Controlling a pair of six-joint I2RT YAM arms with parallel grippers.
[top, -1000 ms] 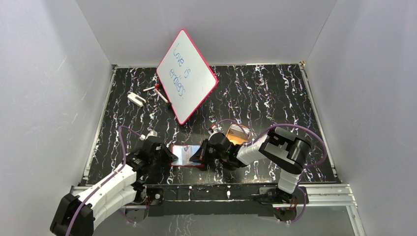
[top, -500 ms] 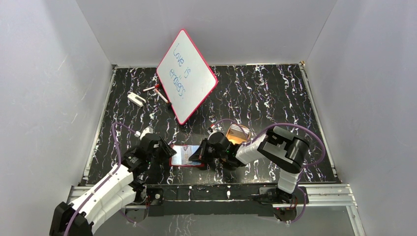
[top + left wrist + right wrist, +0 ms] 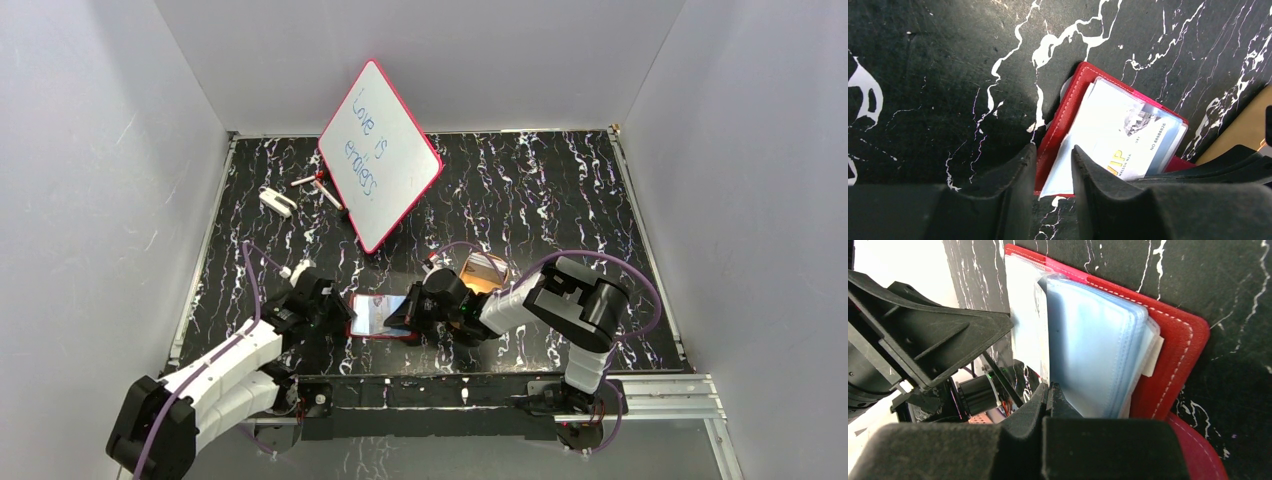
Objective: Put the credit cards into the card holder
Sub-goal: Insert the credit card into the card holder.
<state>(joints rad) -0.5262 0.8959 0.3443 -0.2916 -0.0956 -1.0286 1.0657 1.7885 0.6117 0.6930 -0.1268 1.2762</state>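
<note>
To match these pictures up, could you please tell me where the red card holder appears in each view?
Top external: card holder low, just left of centre.
Left wrist: card holder right of centre, lying open.
Right wrist: card holder from centre to the right edge.
Shared landmark: the black, white-veined table under it.

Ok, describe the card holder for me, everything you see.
The card holder is a dark red, leather-like wallet with pale stitching, lying open on the black marbled table between the arms. Its bluish clear sleeves fan up off the cover, a pale card with gold print among them. The right gripper pinches the sleeves' edge; the left gripper straddles its edge, jaws apart.
</note>
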